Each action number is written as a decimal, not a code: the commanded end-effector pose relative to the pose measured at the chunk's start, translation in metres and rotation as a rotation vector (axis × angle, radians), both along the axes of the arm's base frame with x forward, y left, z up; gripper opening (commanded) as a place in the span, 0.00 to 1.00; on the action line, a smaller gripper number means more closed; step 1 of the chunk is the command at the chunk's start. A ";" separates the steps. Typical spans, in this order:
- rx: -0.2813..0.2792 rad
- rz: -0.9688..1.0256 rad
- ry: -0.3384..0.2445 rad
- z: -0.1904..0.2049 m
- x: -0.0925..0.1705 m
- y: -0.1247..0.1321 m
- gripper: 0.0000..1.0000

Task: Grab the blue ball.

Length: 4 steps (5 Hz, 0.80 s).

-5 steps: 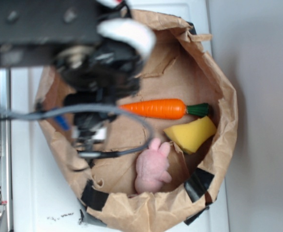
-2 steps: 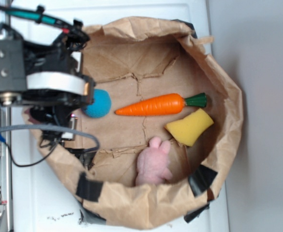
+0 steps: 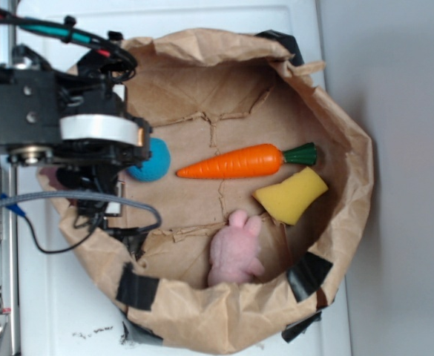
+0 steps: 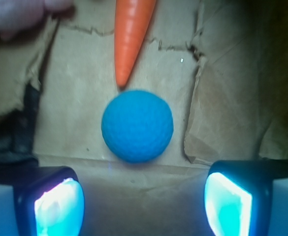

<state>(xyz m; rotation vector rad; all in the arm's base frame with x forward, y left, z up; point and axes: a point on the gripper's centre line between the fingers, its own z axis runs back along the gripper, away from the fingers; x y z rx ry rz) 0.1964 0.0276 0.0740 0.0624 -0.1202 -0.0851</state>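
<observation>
While the gripper (image 4: 144, 201) hangs with its jaws spread wide and nothing between them, the blue ball (image 4: 137, 126) lies on the paper bag's (image 3: 224, 215) brown floor just ahead of the fingertips (image 4: 57, 206). Being round, the ball shows no long axis or heading. An orange carrot's (image 4: 131, 37) tip points at it, almost touching; a pink bunny (image 3: 234, 256) and yellow sponge (image 3: 291, 194) lie farther right.

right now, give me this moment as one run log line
phase: pre-grasp | gripper: open, fingers either side, short of blue ball | ball: free on bag floor, carrot tip beside it
</observation>
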 end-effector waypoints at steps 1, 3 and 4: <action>-0.052 0.022 -0.006 0.031 0.027 -0.003 1.00; -0.028 0.021 -0.056 0.013 0.037 -0.008 1.00; 0.000 -0.001 -0.070 -0.012 0.036 -0.007 1.00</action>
